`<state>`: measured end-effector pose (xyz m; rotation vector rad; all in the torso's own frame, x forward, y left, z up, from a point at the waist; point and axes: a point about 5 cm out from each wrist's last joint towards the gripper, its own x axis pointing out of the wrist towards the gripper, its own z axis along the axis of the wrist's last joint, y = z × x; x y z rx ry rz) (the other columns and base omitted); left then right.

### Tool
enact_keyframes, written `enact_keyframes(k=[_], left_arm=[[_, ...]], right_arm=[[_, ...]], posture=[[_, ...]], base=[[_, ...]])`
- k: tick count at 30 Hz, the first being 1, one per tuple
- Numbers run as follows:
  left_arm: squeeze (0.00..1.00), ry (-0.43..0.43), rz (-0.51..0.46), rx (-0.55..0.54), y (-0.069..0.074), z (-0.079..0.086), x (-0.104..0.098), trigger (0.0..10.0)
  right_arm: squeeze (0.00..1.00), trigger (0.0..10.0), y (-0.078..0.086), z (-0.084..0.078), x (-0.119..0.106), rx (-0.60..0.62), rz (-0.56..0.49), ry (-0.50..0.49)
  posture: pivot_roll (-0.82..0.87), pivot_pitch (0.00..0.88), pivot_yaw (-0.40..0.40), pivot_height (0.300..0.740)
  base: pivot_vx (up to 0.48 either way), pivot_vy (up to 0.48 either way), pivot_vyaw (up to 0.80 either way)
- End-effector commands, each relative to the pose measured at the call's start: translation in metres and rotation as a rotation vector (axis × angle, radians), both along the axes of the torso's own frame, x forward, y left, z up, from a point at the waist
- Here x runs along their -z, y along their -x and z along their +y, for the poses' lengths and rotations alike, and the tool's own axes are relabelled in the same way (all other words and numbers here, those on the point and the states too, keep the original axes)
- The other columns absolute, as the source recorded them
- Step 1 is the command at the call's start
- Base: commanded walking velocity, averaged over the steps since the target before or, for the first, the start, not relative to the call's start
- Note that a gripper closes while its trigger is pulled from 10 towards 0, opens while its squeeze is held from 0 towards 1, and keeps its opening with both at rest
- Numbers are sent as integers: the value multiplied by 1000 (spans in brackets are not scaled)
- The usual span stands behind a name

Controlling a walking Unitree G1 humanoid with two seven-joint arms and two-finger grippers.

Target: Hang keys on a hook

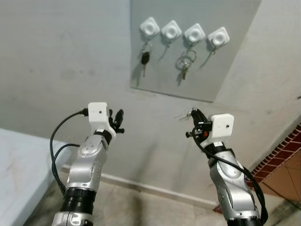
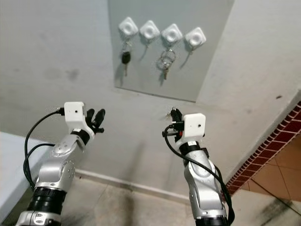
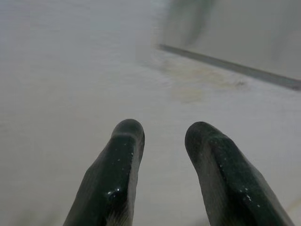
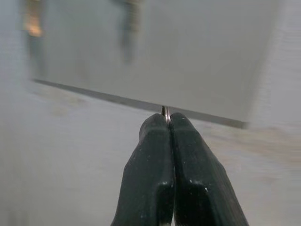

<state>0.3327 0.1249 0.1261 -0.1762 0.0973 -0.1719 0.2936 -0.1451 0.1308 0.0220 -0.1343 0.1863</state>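
R gripper (image 4: 167, 123) pinched tight on key ring (image 4: 165, 111), raised below panel (image 1: 197, 47) bottom edge, prob. lining up w/ free far-right hook (image 1: 218, 36). L gripper (image 3: 162, 141) parted, empty, moving alongside.

The right gripper (image 4: 167, 117) has its two black fingers (image 4: 150, 174) pressed together, pinching a thin metal ring (image 4: 164, 111) at the tips, before the lower edge of a grey wall panel (image 4: 188, 61).
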Motion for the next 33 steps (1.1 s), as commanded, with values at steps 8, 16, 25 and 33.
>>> enact_keyframes(k=[8,16,25,33], left_arm=[[0,-18,-148,108,5,-7,-24,10000],[0,-49,-211,223,7,-11,-34,10000],[0,-72,-265,351,15,-25,-41,10000],[0,-76,-278,389,16,-31,-43,10000]], right_arm=[[0,10000,-4,-3,-19,-73,-92,16],[0,10000,-12,8,-44,-217,-166,-52],[0,10000,-24,29,-76,-318,-270,-151],[0,10000,-28,39,-92,-370,-315,-205]], posture=[[76,0,-23,736],[80,0,-27,736],[86,0,-29,736],[84,0,-28,736]], base=[[0,0,0],[0,0,0],[0,0,0],[0,0,0]])
